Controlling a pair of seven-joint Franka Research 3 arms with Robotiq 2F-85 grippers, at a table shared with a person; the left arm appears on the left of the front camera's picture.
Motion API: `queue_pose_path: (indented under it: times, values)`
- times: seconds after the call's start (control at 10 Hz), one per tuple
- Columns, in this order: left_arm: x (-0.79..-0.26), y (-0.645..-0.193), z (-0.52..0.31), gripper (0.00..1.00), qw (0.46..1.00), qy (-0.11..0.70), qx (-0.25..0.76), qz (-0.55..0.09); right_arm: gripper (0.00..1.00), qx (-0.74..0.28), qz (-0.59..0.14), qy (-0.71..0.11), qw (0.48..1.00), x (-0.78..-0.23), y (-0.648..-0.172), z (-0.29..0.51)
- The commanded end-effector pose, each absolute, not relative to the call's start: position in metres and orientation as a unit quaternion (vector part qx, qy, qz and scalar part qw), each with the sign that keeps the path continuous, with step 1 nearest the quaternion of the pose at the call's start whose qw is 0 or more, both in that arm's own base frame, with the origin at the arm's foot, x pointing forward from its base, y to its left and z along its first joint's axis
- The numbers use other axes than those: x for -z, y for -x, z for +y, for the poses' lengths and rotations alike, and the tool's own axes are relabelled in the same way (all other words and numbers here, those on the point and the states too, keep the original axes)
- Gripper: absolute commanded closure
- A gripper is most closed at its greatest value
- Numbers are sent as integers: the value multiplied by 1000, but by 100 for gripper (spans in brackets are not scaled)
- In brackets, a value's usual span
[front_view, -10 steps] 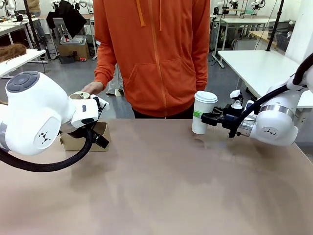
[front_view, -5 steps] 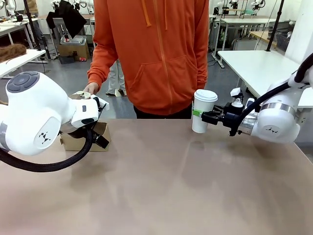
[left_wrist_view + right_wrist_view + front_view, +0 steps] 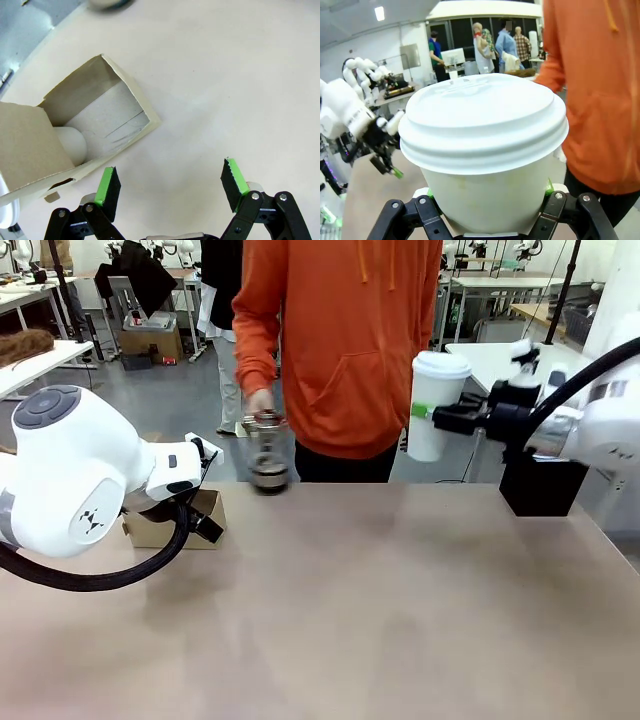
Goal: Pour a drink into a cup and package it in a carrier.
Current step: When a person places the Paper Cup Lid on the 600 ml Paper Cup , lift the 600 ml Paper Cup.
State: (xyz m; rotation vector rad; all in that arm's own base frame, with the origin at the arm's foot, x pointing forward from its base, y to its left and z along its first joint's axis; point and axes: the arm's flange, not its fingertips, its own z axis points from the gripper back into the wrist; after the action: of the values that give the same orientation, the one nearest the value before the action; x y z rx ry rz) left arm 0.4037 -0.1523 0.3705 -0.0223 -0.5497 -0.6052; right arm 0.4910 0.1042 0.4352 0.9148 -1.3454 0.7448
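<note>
You have bright, even ceiling light and soft shadows on the desk point(image 3: 350, 620). The drink point(image 3: 268, 478) in its jug point(image 3: 266, 435) is smeared by motion blur, and the right wrist view bows at its edges.

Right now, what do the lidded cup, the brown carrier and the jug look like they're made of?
Lidded cup: matte white paper probably, with a smooth, moulded plastic-looking lid.
Carrier: brown cardboard, dull, with folded flaps and raw edges.
Jug: clear glass or plastic, dark liquid showing through; blurred.
</note>
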Motion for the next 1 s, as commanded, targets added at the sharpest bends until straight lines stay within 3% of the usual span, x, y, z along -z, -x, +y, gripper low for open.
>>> queue_pose_path:
  times: [0.0, 0.2, 0.9]
  values:
    - [-371, -404, -152, 0, 918, 12, 294, -267, 20, -316, -580, -393, 640, -476, -460, 101]
    - [-371, -404, -152, 0, 918, 12, 294, -267, 20, -315, -579, -391, 642, -504, -440, 98]
    - [-371, -404, -152, 0, 918, 12, 294, -267, 20, -319, -591, -385, 634, -509, -437, 99]
